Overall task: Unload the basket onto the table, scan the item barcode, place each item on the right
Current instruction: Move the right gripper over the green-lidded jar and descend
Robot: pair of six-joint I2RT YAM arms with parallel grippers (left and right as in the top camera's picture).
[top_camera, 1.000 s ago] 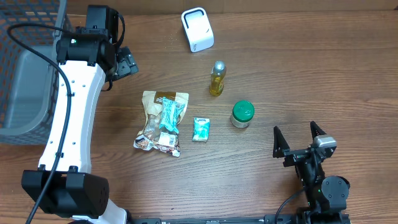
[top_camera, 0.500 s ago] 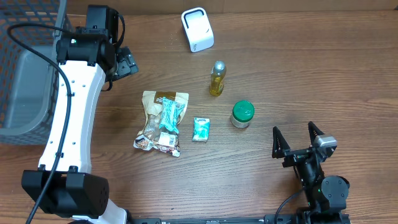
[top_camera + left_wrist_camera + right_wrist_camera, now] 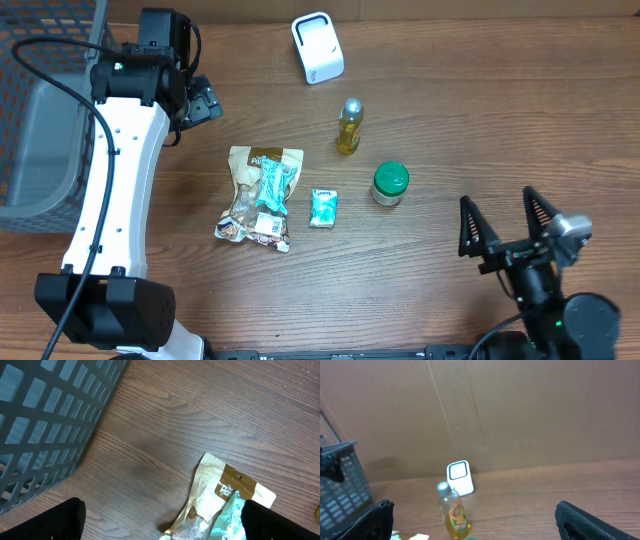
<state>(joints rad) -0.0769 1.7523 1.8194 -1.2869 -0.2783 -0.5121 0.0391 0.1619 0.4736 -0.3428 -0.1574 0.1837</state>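
A grey basket [image 3: 35,120] is seen far left of the white scanner [image 3: 318,47]. The left pincer [image 3: 203,101] is held wide open and empty, left of the scanner, by the basket edge. In front-left of the scanner a snack bag [image 3: 262,195] is laid flat on the bench [image 3: 480,90], with a teal packet [image 3: 272,183] on top of it and a small teal sachet [image 3: 323,207] just beside it. Straight in front of the scanner a yellow bottle [image 3: 349,127] is stood upright, then a green-lidded jar [image 3: 390,184]. The right pincer [image 3: 496,197] is spread open and empty, well to the front-right of the scanner. Nothing is gripped, and which item is meant cannot be told. The step is judged as approach, before any pick. Next, one item has to be grasped, lifted and its barcode turned to the scanner face.
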